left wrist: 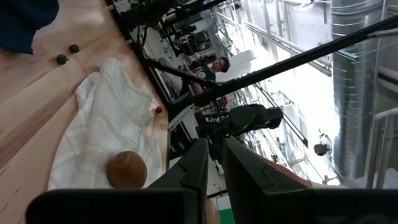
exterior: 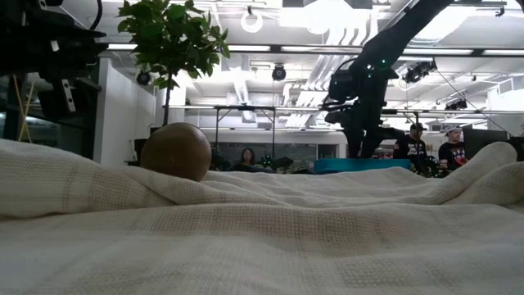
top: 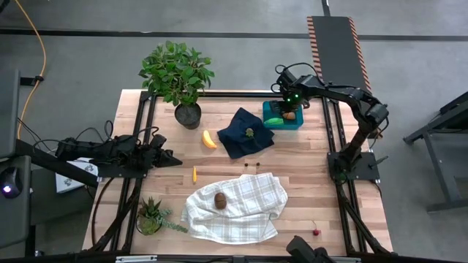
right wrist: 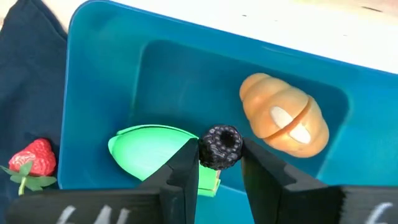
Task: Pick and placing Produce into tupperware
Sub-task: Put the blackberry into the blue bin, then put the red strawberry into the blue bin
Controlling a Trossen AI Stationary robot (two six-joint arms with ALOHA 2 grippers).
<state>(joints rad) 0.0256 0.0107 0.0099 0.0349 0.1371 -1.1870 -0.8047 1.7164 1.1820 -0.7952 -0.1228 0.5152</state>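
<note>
The right gripper (right wrist: 219,163) hangs over the teal tupperware (right wrist: 99,68) at about one o'clock on the counter (top: 314,183), its fingers (right wrist: 186,163) pinched on a dark blackberry (right wrist: 220,147). Inside the box lie a bright green piece (right wrist: 149,149) and an orange piece (right wrist: 285,122) (a strawberry (right wrist: 34,159) sits just outside on the navy cloth (top: 245,133)). The left gripper (top: 170,159) waits at nine o'clock, fingers nearly together and empty. The banana (top: 209,139) and kiwi (top: 220,200) lie elsewhere.

the tupperware (top: 294,123) holds two produce pieces, beside the cloth (top: 245,134) near the table's far edge.
</note>
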